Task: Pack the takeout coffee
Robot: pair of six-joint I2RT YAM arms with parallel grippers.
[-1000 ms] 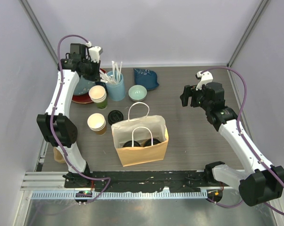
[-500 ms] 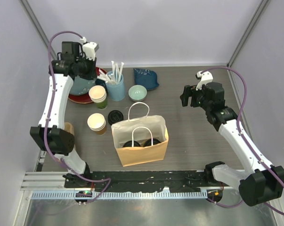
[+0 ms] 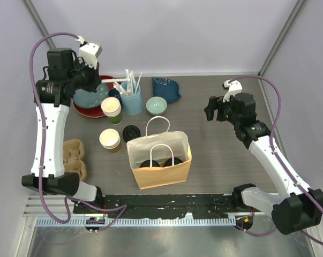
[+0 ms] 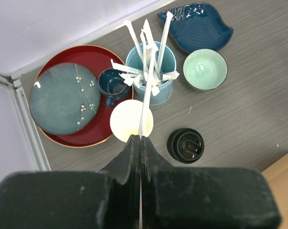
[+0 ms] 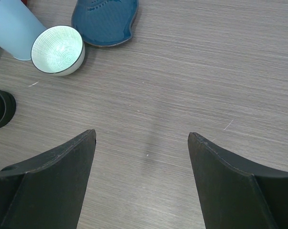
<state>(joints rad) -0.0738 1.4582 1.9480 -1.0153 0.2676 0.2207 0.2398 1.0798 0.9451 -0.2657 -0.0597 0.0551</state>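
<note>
Inspection from the left edge of the counter [image 3: 220,160] showed us a brown moulded cup carrier [image 3: 74,158]. Above it the left pincer [image 4: 140,138] hung over the back-left corner. We found its jaws closed on a thin white straw [image 4: 144,109], which ran from the jaws across a lidless cup stack [image 4: 127,121] to the light blue holder [image 4: 158,98]. That holder contained more straws. We noted a red tray [image 4: 91,55] beside the holder, carrying a grey-blue plate [image 4: 65,100] and a dark blue mug [image 4: 110,83]. We recorded a loose stack of black lids [image 4: 185,145] and a green bowl [image 4: 205,69] to the right of these. The paper bag [image 3: 161,171] stood upright at the counter's near centre, and the takeout coffee cups [image 3: 150,163] sat side by side inside it, only their black lids showing. At the right, the right pincer [image 5: 141,138] hung over bare counter with its jaws spread wide, gripping nothing.
</note>
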